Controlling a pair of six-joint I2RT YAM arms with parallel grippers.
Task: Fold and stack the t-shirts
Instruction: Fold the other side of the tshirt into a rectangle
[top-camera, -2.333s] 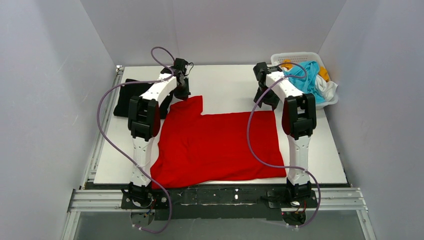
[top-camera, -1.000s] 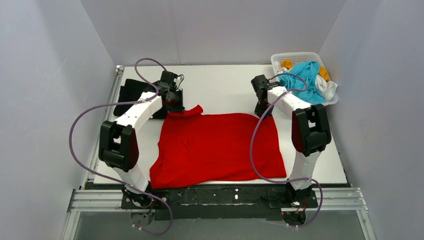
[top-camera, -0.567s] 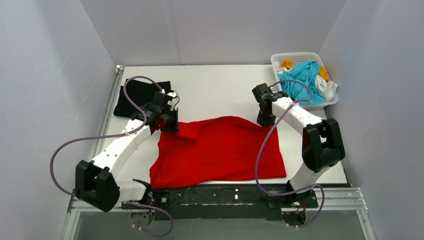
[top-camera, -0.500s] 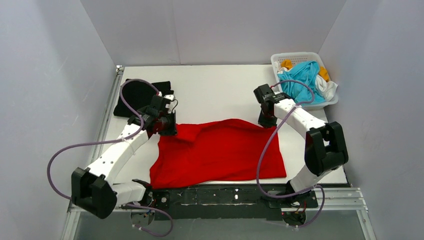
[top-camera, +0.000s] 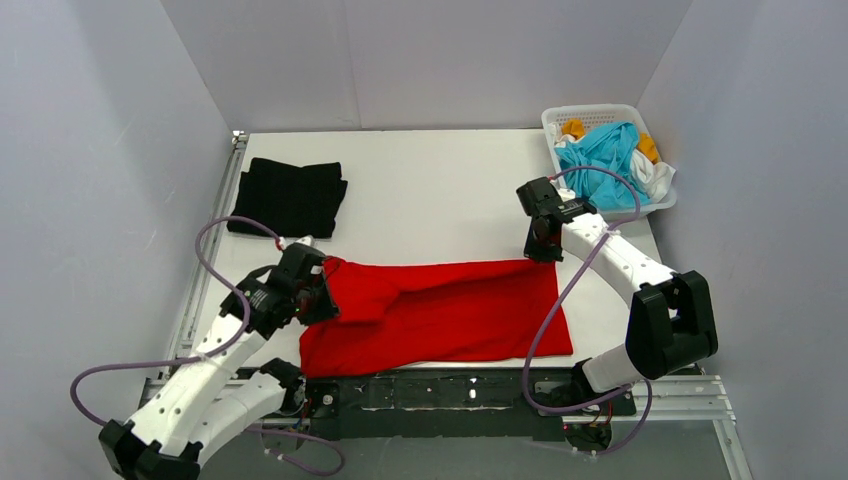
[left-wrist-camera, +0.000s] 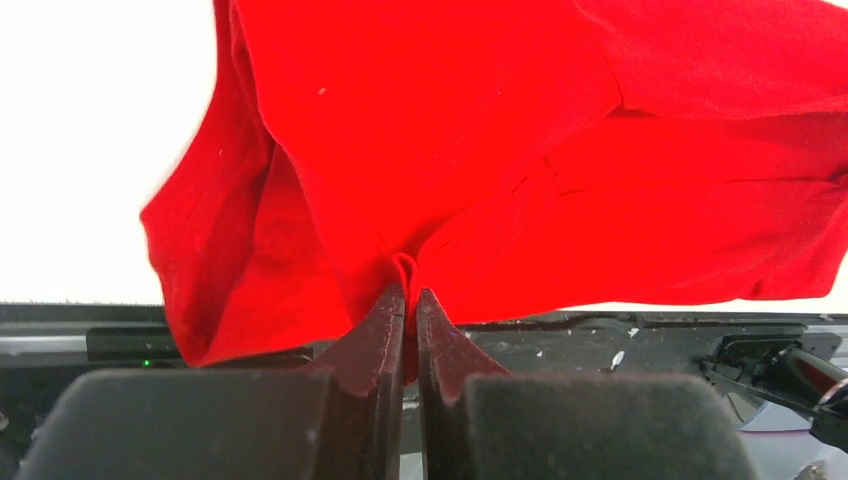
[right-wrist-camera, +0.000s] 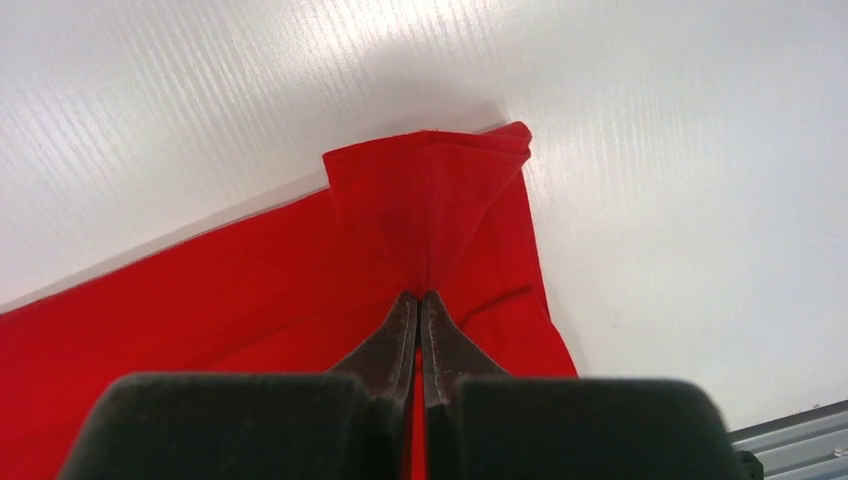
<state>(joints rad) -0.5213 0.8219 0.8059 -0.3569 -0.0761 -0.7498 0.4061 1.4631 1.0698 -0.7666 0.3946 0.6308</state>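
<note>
A bright red t-shirt (top-camera: 440, 310) lies across the near half of the table, its far half folded toward the near edge. My left gripper (top-camera: 322, 292) is shut on the cloth at the shirt's left end, a pinch of red (left-wrist-camera: 404, 272) showing between the jaws (left-wrist-camera: 408, 298). At the shirt's far right corner my right gripper (top-camera: 541, 250) is shut on the cloth too, with that corner (right-wrist-camera: 430, 200) bunched at the jaw tips (right-wrist-camera: 421, 298). A folded black t-shirt (top-camera: 290, 196) rests at the far left. Cyan (top-camera: 603, 160), white and orange-yellow shirts fill the basket.
The white lattice basket (top-camera: 596, 113) stands at the far right corner of the table. Grey walls close in the table on three sides. A black rail (top-camera: 450, 390) runs along the near edge, close under the red shirt's hem.
Both grippers have pulled the red shirt's far edge toward the near side, folding it over. The left arm swung up and near; the black shirt is now uncovered.
</note>
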